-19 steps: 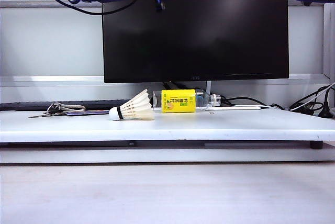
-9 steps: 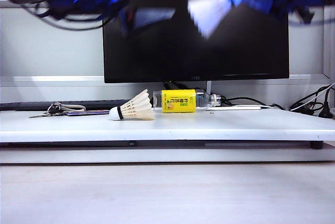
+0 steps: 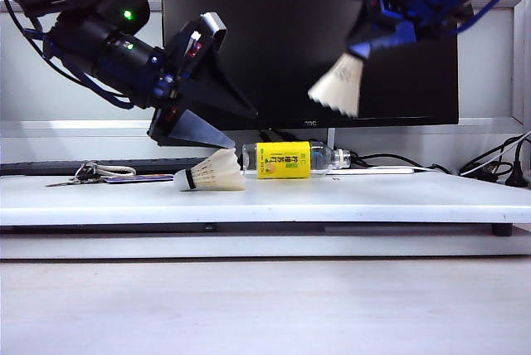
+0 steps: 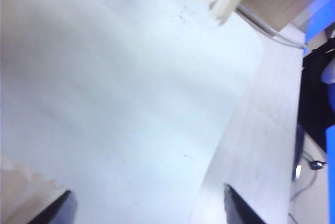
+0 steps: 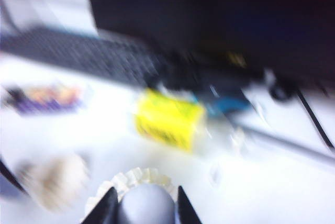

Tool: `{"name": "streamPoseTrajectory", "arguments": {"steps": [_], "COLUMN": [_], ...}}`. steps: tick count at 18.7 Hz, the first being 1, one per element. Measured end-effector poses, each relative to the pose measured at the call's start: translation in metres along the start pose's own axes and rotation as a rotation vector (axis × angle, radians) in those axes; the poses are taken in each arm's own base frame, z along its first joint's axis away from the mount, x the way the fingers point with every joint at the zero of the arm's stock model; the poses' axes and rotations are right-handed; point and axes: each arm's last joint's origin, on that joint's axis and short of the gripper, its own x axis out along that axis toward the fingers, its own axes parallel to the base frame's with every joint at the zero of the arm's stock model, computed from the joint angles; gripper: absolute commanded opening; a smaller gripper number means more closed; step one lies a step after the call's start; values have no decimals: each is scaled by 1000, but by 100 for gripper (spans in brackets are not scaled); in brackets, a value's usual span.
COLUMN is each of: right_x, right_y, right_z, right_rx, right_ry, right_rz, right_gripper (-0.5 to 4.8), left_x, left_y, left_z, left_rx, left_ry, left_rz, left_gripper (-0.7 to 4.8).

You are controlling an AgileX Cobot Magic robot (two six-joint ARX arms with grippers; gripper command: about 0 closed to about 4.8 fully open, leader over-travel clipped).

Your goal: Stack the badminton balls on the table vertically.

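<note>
One badminton ball lies on its side on the white table, cork tip to the left. My left gripper hangs just above it, open, with nothing between its fingers; that ball's feathers show beside one fingertip. My right gripper is up high on the right, shut on the cork tip of the other badminton ball, whose feather cone points down and left. In the blurred right wrist view the lying ball sits on the table below.
A clear bottle with a yellow label lies just behind the lying ball. A black monitor stands at the back, with a keyboard and keys at the left. Cables trail at the right.
Both arms have come down from the top edge. The left gripper now hangs over the lying ball. The held ball has dropped lower, its feathers turned down and left.
</note>
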Motion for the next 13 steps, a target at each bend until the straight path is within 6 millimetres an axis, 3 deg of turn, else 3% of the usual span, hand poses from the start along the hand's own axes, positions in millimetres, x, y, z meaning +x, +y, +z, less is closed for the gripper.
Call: {"name": "streamPoseTrajectory", "arguments": {"steps": [4,8,13], "right_x": [17,24,26], "right_y": [-5,-7,-9], "right_z": [-27,-35,-39], "right_rx": [11,-6,-42], "right_ry": [159,184,210], "right_rz": [-47,-85,-127], "right_gripper": [103,103,103], "left_x": [-14,-22,-18], "left_y": [-17,-25,-30], "left_z": [15,22,22], "left_rx": [70,94,93], "left_ry": [-41,-63,-54], "left_rz": [66,72,59], "left_gripper": [372,372,372]}}
